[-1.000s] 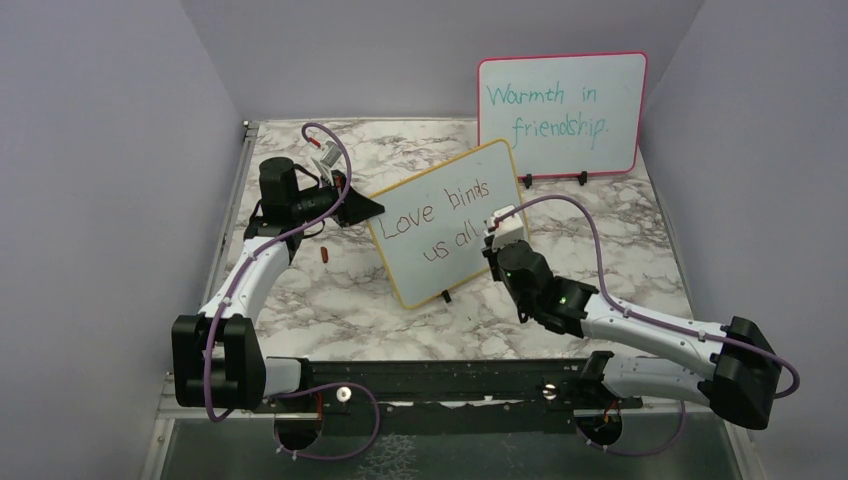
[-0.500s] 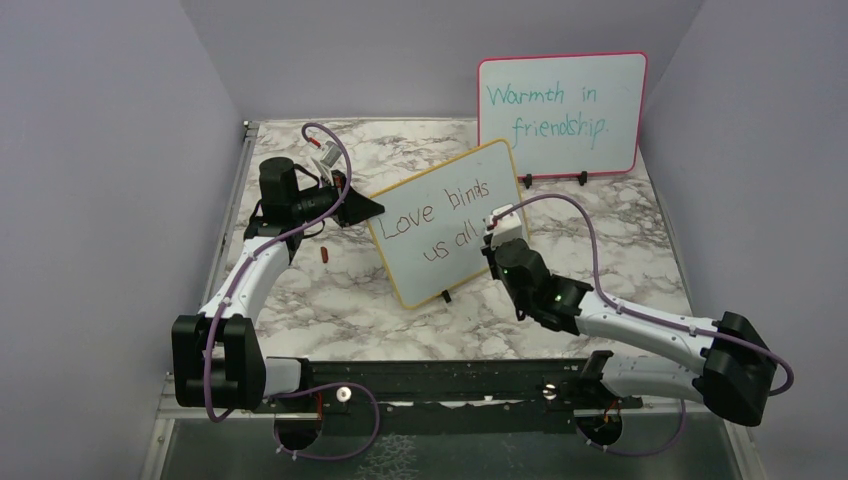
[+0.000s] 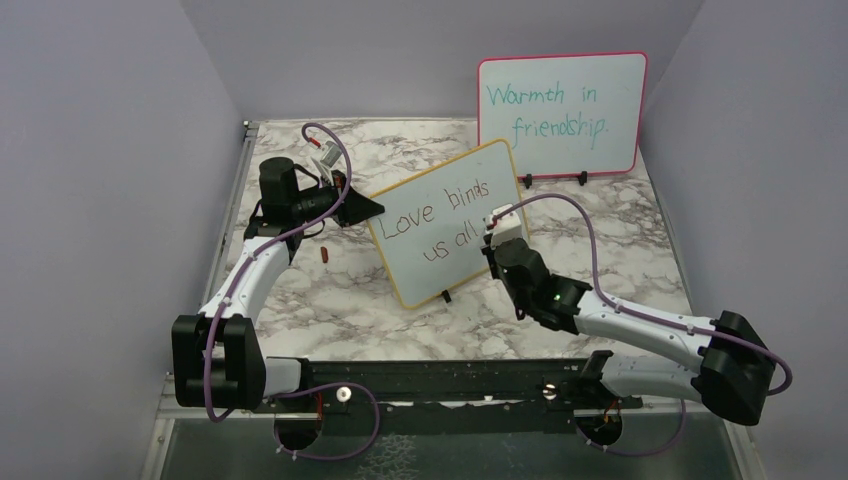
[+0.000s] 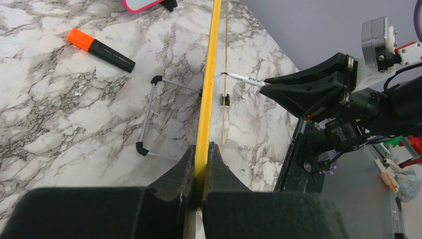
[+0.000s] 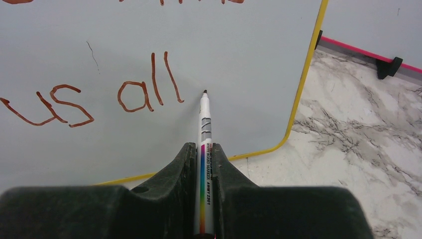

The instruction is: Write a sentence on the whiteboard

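Writing looks nearly finished on the rectangular white board with the thin yellow frame [image 3: 445,222], which is propped at a tilt on black clip feet near the middle of the marble-patterned bench [image 3: 300,290]. Its thin dark handwritten sentence [image 3: 438,220] reads "Love binds us all" in two lines.

The left tool [image 4: 201,149] is closed tight on the board's left edge, with the yellow frame pinched between its two fingers. This grip most likely steadies the light board so that pen pressure cannot push it back or swing it round.

The right tool [image 5: 203,148] is clamped around a slim white marker with a rainbow stripe [image 5: 204,119]. The barrel points straight out from the fingers, so the tip meets the surface squarely. That tip sits just right of the last "l" of "all", and in the left wrist view it seems to touch the board. A full stop looks like the only stroke left.

Behind, a pink-framed board with teal writing [image 3: 560,112] stands apart. A black marker with an orange cap [image 4: 101,50] lies on the bench behind the yellow-framed board.
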Robot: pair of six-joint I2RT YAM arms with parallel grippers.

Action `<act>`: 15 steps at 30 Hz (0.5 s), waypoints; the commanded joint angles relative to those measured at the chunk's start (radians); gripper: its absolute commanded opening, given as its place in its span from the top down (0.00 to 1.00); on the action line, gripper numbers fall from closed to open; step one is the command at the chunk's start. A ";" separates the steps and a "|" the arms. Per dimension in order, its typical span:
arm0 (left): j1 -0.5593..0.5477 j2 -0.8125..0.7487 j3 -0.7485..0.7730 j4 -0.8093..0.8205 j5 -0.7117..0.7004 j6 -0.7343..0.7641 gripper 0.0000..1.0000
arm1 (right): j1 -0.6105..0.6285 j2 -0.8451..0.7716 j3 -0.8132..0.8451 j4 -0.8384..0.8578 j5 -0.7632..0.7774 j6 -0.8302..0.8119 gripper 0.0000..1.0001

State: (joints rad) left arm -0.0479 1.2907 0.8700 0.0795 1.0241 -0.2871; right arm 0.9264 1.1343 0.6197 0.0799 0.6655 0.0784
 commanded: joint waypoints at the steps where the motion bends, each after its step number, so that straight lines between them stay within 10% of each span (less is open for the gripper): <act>1: 0.007 0.023 -0.002 -0.078 -0.095 0.079 1.00 | -0.008 -0.031 0.014 -0.022 -0.017 0.013 0.99; 15: 0.005 -0.005 0.000 -0.077 -0.106 0.051 0.70 | -0.009 -0.269 0.074 -0.226 0.010 0.041 0.99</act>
State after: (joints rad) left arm -0.0471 1.2903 0.8711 0.0597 0.9936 -0.2642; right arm 0.9215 0.9257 0.6544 -0.0772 0.6605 0.1059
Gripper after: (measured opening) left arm 0.238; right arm 0.174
